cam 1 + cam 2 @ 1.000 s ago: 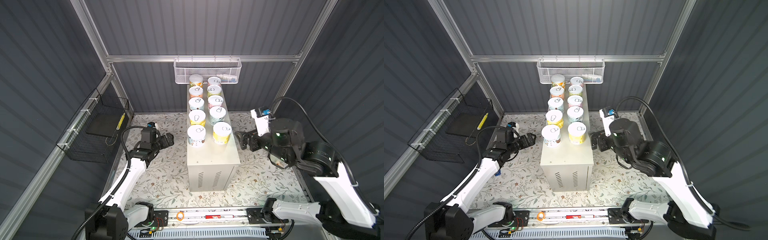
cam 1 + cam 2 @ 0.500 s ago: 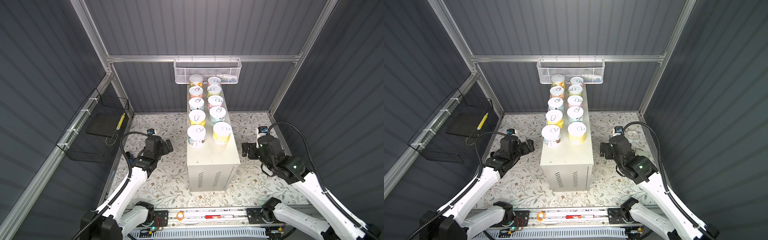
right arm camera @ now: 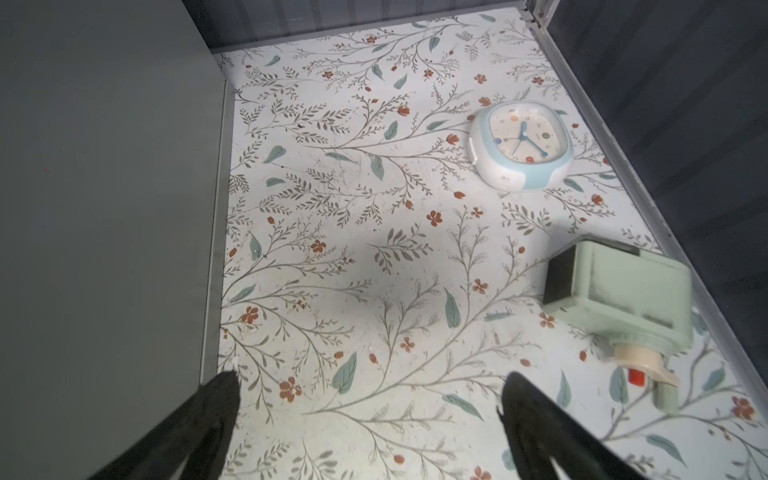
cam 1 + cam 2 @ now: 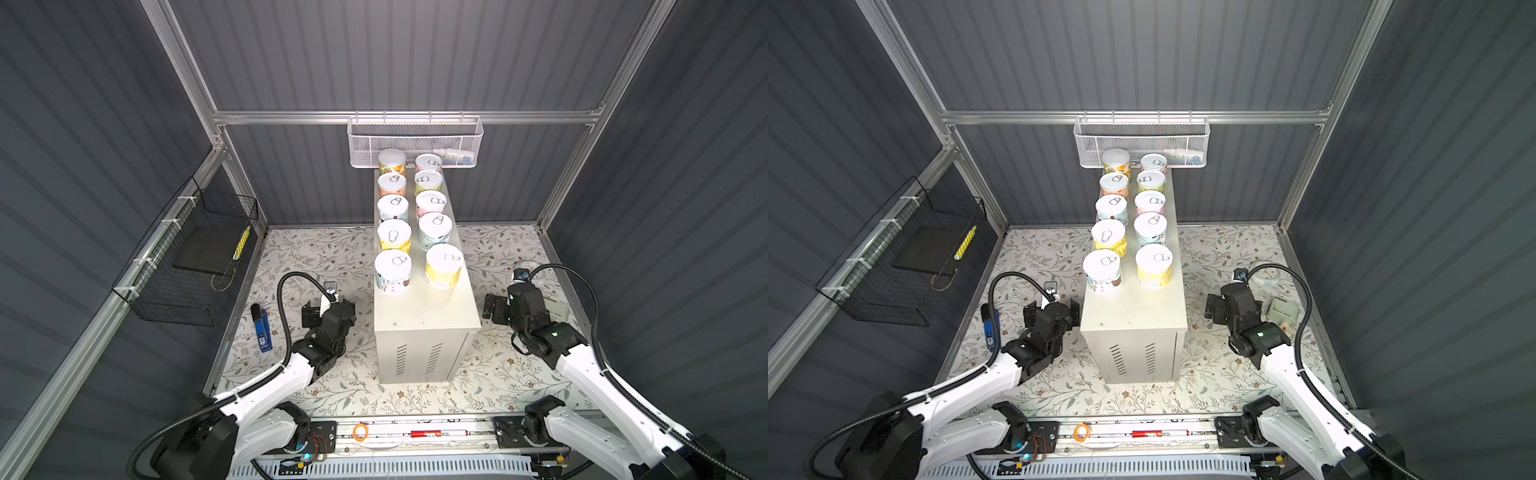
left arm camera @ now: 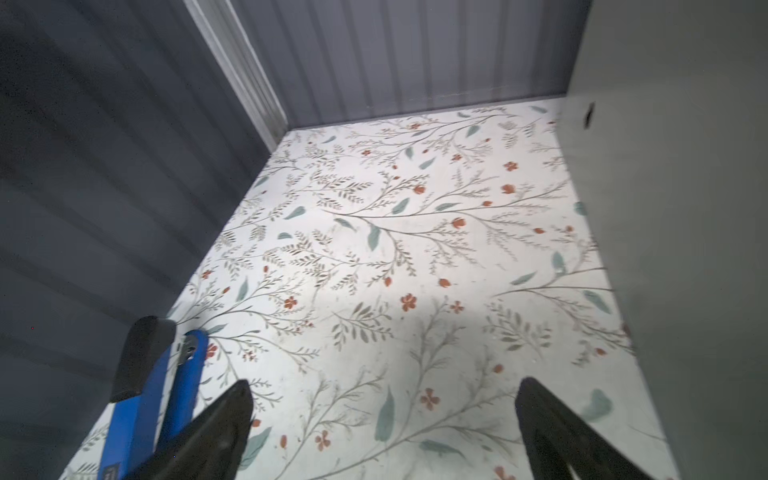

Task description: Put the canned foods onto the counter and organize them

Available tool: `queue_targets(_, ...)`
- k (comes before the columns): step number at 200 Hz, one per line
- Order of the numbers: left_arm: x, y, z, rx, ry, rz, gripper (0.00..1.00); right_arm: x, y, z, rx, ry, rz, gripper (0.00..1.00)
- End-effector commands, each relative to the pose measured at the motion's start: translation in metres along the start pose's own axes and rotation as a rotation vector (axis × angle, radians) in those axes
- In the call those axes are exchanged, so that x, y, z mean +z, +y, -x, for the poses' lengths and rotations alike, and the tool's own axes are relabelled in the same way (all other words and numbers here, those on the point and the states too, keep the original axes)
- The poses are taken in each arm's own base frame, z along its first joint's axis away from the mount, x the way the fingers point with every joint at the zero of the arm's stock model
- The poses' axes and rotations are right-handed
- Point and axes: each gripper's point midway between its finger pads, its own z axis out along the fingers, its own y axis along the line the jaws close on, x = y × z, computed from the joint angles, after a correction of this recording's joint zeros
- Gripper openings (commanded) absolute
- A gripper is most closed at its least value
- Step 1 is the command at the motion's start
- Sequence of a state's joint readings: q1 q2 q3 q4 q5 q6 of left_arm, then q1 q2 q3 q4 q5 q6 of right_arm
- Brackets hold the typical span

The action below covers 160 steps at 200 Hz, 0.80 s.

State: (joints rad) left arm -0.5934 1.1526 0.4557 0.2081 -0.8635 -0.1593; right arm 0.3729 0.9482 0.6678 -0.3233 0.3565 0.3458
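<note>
In both top views we are probably finishing: cans (image 4: pixel 392 272) lining the bench (image 4: pixel 424 311), left end effector (image 4: pixel 330 311) and right end effector (image 4: pixel 492 307) gaping empty at eight and four o'clock; parking next.

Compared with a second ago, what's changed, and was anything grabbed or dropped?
The left pincer and right pincer pulled back toward the front; the right also sank from level with the counter top to near the floor mat. Both are open, nothing grabbed or released. The ten cans on it stayed put.
</note>
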Motion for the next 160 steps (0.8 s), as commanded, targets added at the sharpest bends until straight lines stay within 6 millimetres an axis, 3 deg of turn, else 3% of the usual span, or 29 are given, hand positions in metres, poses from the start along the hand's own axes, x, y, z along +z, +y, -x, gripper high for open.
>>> queue_targets(1,0.023,0.04,0.009,-0.036,-0.05,0.211,1.0,0.008,0.009,0.019,-0.009,-0.111,0.028,0.99)
queue_targets(27,0.07,0.073,-0.027,-0.195,-0.001,0.228,0.99,0.016,0.009,0.019,-0.046,-0.2,0.037,0.99)
queue_targets(32,0.079,0.08,-0.025,-0.211,-0.018,0.241,0.99,0.017,0.008,0.02,-0.052,-0.217,0.031,0.99)
queue_targets(67,0.119,0.065,-0.026,-0.202,-0.056,0.104,0.99,0.027,-0.016,0.021,-0.081,-0.256,-0.098,0.99)
queue_targets(74,0.121,0.057,-0.033,-0.189,0.016,0.064,0.99,0.029,-0.024,0.023,-0.06,-0.246,-0.119,0.99)
queue_targets(85,0.123,0.057,-0.028,-0.193,-0.043,0.045,0.99,0.032,-0.035,0.028,-0.031,-0.268,-0.145,0.99)
queue_targets(93,0.124,0.05,-0.038,-0.192,0.009,-0.017,0.99,0.033,-0.042,0.032,-0.017,-0.28,-0.159,0.99)
queue_targets(108,0.123,0.044,-0.035,-0.173,-0.081,-0.054,0.99,0.039,-0.057,0.037,-0.039,-0.327,-0.215,0.99)
queue_targets(117,0.12,0.048,-0.043,-0.203,-0.022,-0.04,0.99,0.045,-0.068,0.039,-0.043,-0.343,-0.259,0.99)
queue_targets(133,0.12,0.051,-0.039,-0.21,-0.07,-0.024,0.99,0.067,-0.084,0.029,-0.027,-0.359,-0.295,0.99)
queue_targets(153,0.122,0.052,-0.037,-0.2,-0.083,-0.017,0.99,0.075,-0.088,0.036,-0.01,-0.442,-0.253,0.99)
queue_targets(160,0.122,0.051,-0.04,-0.205,-0.049,-0.021,0.99,0.084,-0.085,0.028,-0.01,-0.42,-0.199,0.99)
